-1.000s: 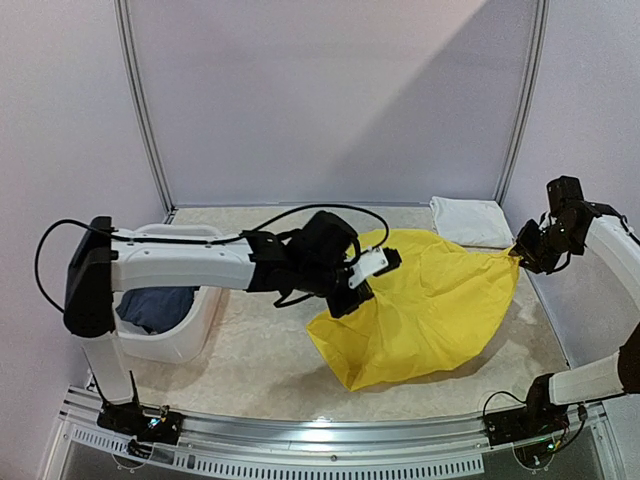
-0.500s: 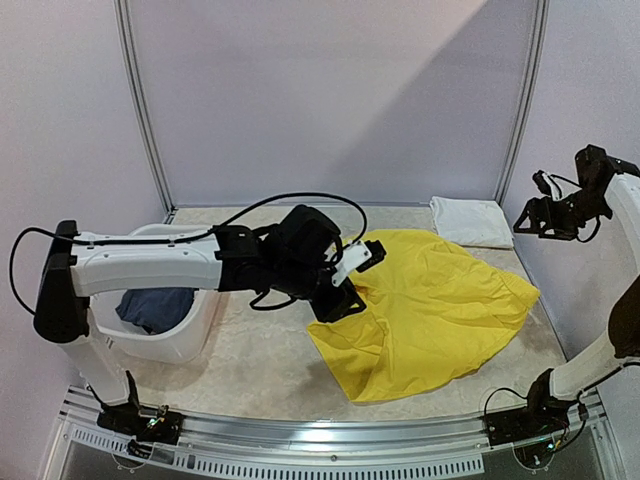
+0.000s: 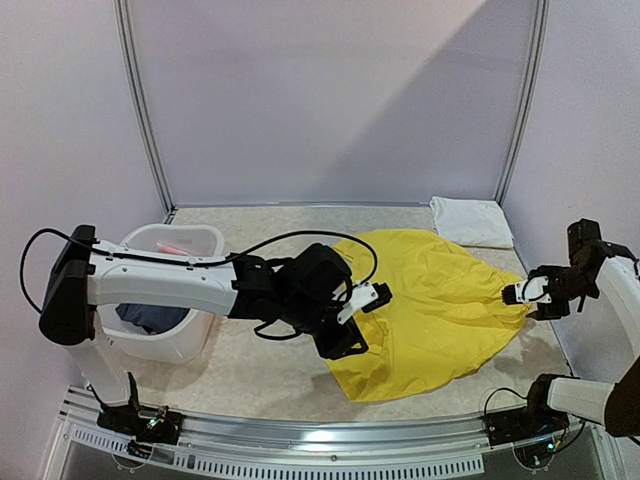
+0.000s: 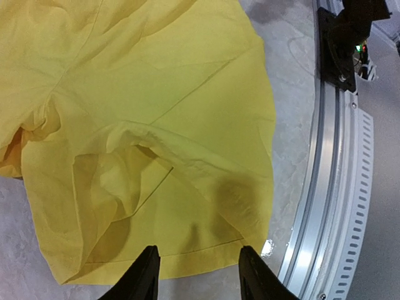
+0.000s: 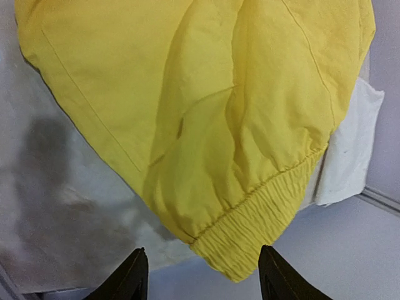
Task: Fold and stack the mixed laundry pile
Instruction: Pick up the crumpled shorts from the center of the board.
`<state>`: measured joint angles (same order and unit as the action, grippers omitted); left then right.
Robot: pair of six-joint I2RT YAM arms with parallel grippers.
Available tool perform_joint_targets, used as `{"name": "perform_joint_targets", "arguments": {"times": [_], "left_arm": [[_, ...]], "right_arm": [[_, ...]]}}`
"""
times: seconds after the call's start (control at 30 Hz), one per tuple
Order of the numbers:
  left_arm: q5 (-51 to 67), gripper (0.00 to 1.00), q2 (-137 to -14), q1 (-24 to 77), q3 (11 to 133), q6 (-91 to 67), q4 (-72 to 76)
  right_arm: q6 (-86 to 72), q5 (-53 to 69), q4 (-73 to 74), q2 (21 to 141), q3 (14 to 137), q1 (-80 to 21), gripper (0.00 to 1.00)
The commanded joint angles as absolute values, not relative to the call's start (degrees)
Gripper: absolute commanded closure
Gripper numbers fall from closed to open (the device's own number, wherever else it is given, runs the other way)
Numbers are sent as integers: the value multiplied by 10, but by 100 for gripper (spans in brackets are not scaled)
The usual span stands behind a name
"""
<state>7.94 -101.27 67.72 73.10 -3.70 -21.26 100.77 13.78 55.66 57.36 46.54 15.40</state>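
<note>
On the table point(image 3: 270, 375), right of centre, one pair of yellow shorts point(image 3: 430, 300) lies spread out, not yet folded. Two grippers hover over it, both with fingers apart and holding nothing: the left gripper point(image 4: 199, 253) above the near hem, the right gripper point(image 5: 201, 253) at the elastic waistband's end. The laying-out step looks finished, so the next move calls for pinching both edges and carrying them across. One folded white piece point(image 3: 470, 220) lies back right. One basket point(image 3: 190, 345) holds one navy piece point(image 3: 150, 312) and one pink piece point(image 3: 172, 246).
</note>
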Motion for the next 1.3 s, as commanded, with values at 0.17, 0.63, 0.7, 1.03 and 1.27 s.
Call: {"name": "perform_joint_targets", "arguments": {"times": [0.17,0.63,0.7,1.03,1.27], "left_arm": [[85,56,-1013,684,690,-63,-166],[70,56,-991,683,665,-61,-165],[71,56,-990,683,666,-63,-166],[65,56,-983,684,667,-68,-172],[73,56,-998,683,675,-68,-159]], "right_arm": [[1313,90,404,582,420,165,44],[1458,51,331,589,351,186,44],[1468,59,277,600,329,199,44],[1428,207,64,646,284,239,88],[1495,258,506,505,410,238,96]]}}
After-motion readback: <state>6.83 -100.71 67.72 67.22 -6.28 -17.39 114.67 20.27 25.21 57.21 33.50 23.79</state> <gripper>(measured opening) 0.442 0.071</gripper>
